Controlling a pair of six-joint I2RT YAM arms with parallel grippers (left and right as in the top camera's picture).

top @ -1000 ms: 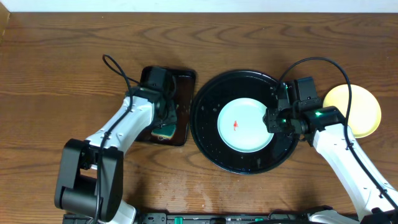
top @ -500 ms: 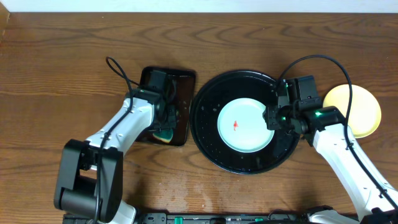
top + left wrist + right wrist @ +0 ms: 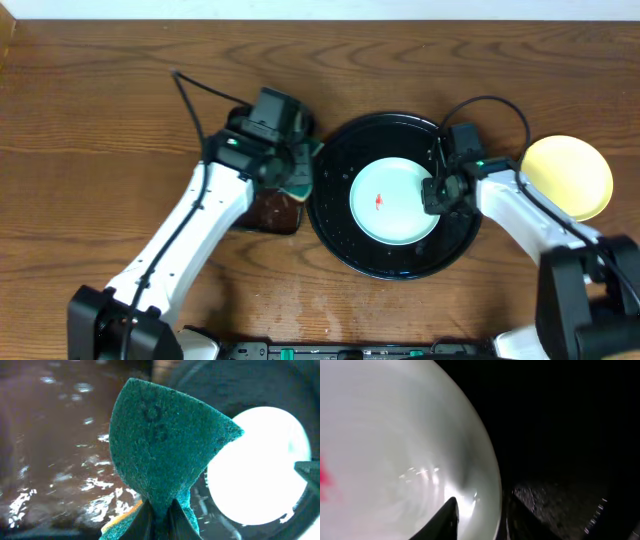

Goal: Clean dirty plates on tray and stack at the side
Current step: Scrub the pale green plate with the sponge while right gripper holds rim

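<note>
Lifted off the rectangular tray (image 3: 268,212), my left gripper (image 3: 159,512) now hangs over its right edge, jaws clamped on the green sponge (image 3: 160,445); my right gripper (image 3: 477,517) straddles the rim of the mint plate (image 3: 395,205), centred in the black tray; whether it grips, I cannot tell.

Setting: robotics lab bench, mock dishwashing station.
From my remote seat I see a left arm (image 3: 190,235) and right arm (image 3: 535,220) based at a wood-grain surface (image 3: 90,100), loose cable (image 3: 190,95), plain white wall (image 3: 320,8) behind; props: black tray (image 3: 335,225), mint plate (image 3: 395,215), yellow plate (image 3: 570,175), sponge (image 3: 160,445).
</note>
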